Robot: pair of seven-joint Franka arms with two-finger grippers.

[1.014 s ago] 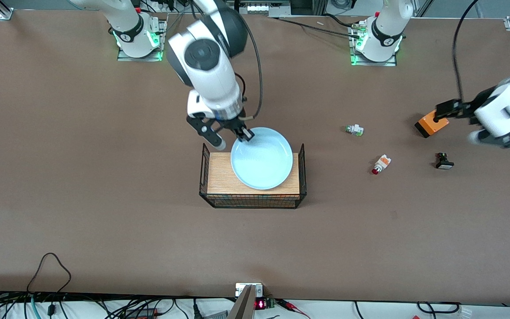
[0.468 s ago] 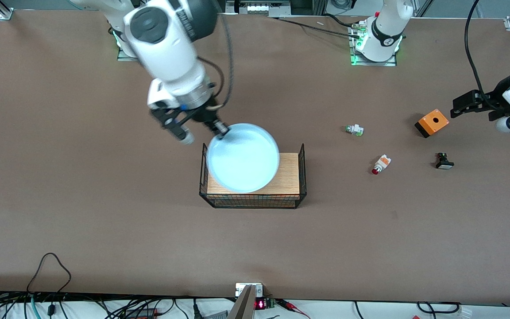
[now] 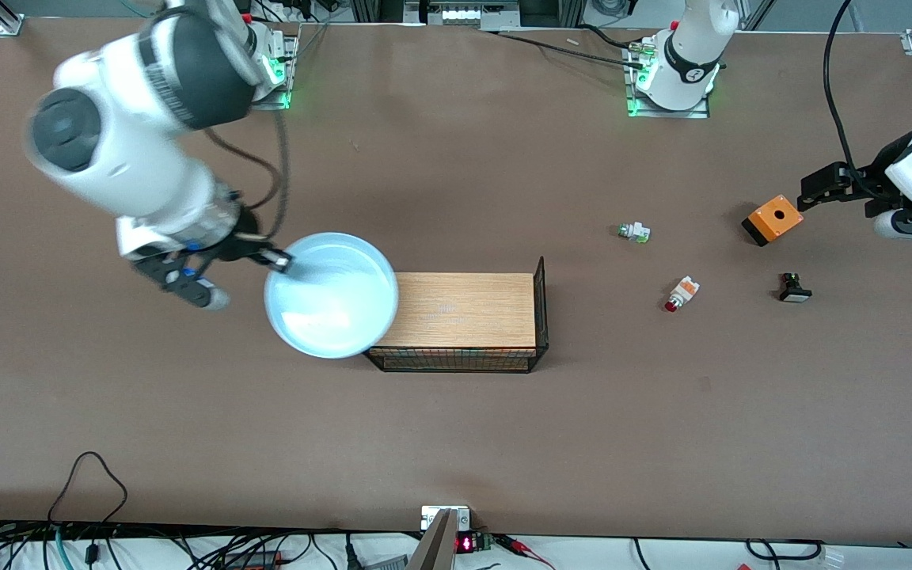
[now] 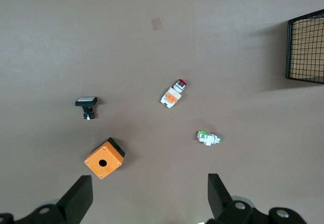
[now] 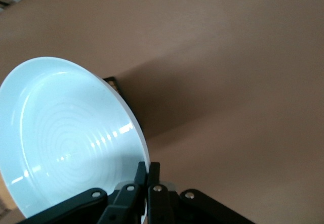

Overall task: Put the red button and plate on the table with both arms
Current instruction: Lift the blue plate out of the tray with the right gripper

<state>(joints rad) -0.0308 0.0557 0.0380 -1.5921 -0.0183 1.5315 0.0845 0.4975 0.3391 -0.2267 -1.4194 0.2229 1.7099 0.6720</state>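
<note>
We see the right tool [image 3: 278, 260] clamped on the rim of the plate [image 3: 332, 294], holding it in the air over the worktop [image 3: 456, 427] at the end of the wooden board [image 3: 460, 310] that lies toward the right arm. In the front view the plate's edge overlaps that end of the board, so we cannot tell whether the two touch. In the right wrist view the fingers [image 5: 147, 177] pinch the pale blue rim, closed tight on it.

The left tool [image 3: 808, 192] hangs over the worktop at the left arm's end, its fingers [image 4: 77, 199] spread wide apart and empty, just beside the orange box [image 3: 773, 219]. The red button [image 3: 682, 293] lies on its side on the worktop, between the board and the black-and-white switch [image 3: 793, 287], and nearer the front camera than the green-tipped switch [image 3: 634, 232].
</note>
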